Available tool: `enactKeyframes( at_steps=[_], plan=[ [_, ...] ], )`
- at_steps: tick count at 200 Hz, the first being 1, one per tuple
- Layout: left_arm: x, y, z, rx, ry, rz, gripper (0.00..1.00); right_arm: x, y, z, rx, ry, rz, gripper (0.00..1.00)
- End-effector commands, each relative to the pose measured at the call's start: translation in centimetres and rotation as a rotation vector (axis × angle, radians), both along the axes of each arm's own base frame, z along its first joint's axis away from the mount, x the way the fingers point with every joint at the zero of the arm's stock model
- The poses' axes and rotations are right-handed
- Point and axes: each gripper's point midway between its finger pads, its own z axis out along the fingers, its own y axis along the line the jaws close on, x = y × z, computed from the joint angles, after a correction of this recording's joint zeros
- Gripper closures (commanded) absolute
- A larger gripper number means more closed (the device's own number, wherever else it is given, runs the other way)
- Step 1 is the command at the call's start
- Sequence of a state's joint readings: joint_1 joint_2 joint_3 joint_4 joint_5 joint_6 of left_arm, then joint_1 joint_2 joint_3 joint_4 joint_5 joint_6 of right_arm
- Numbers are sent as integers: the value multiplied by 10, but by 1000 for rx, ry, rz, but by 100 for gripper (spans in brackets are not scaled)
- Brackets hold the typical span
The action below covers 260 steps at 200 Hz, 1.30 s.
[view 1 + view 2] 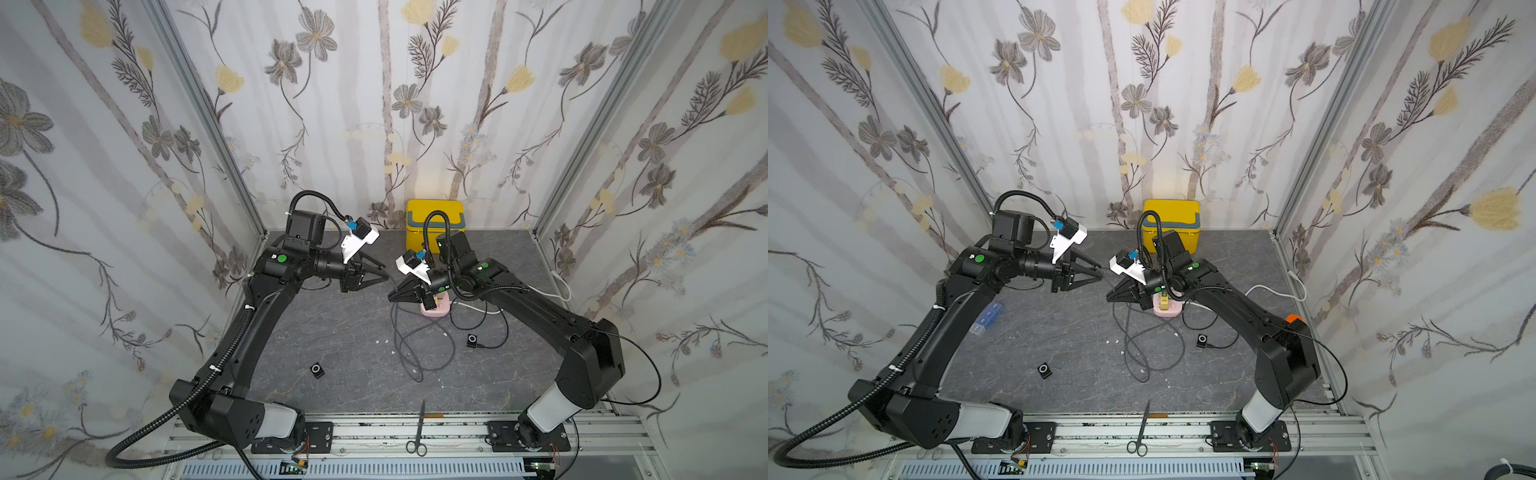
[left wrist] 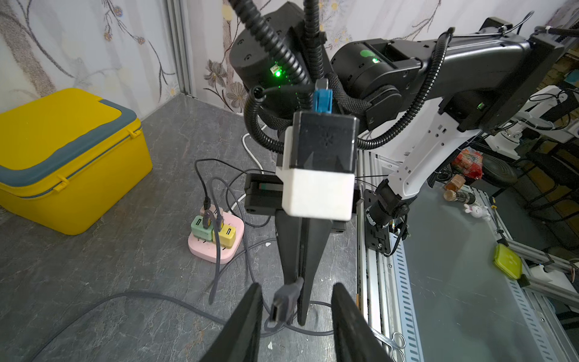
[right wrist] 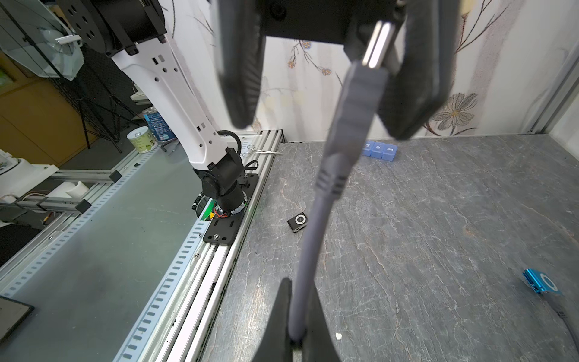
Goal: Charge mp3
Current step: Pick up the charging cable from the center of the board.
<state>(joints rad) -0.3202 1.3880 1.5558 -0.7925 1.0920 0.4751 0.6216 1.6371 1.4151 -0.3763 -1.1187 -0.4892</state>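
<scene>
Grey charging cable (image 3: 310, 250) at the handover step

Small black square mp3 player (image 1: 317, 370) lies unplugged in the foreground. Beyond, right gripper (image 1: 391, 296) pinches the cable; left gripper (image 2: 296, 290), part-open, straddles its metal-tipped plug (image 2: 283, 302), apparently not yet touching. Next: close squarely on the plug

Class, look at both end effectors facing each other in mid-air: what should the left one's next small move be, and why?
Probably close the left end effector on the grey plug. Its fingers stand open either side of the plug, while the right end effector is shut on the cable just behind it, so the handover looks ready.
</scene>
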Motion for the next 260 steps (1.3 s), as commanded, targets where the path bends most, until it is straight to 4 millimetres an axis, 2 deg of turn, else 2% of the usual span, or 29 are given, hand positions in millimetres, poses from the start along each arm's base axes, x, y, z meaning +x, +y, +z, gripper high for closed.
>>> enactKeyframes(
  at_steps=[1,48,103,110,115,124,135,137,141,150,157,165,178,188,209,229,243,253,260],
  plan=[
    [-5,-2,1,-5,-2,-28,66,-1,3,4,16,-12,14,100],
    [-6,-3,-8,17,37,-34,79,-4,3,4,10,-19,15,100],
    [-5,-3,-3,13,38,-25,100,-6,1,2,6,-28,3,100],
    [-5,-3,-3,14,39,-20,100,-5,1,2,5,-33,-4,100],
    [-3,-3,-2,15,39,-14,100,-4,1,1,2,-36,-10,95],
    [-1,-2,-3,19,47,5,100,-2,0,1,1,-50,-23,76],
    [2,-2,-2,23,52,26,100,5,1,-3,-16,-64,-62,70],
    [2,-1,-2,24,53,30,100,3,-1,5,-4,-84,-71,70],
    [4,-1,-1,26,51,41,100,5,-2,9,-2,-101,-92,68],
    [7,1,-1,33,51,74,100,13,-5,13,-2,-130,-161,56],
    [11,3,0,42,48,107,100,21,-8,18,5,-158,-228,51],
    [18,8,3,46,44,160,100,30,-14,25,13,-194,-319,46],
    [25,18,11,46,36,225,100,47,-27,42,44,-260,-485,45],
    [30,27,20,46,22,279,100,60,-39,55,64,-293,-615,39],
    [51,58,39,53,-24,474,100,75,-64,83,112,-324,-811,36],
    [77,100,53,53,-37,730,100,72,-75,100,167,-279,-875,35],
    [90,132,53,62,-26,907,100,66,-77,108,215,-214,-880,35],
    [99,146,45,59,-2,994,100,61,-77,112,261,-152,-882,36],
    [91,149,47,27,-6,1010,100,56,-76,115,299,-105,-880,36]
  ],
)
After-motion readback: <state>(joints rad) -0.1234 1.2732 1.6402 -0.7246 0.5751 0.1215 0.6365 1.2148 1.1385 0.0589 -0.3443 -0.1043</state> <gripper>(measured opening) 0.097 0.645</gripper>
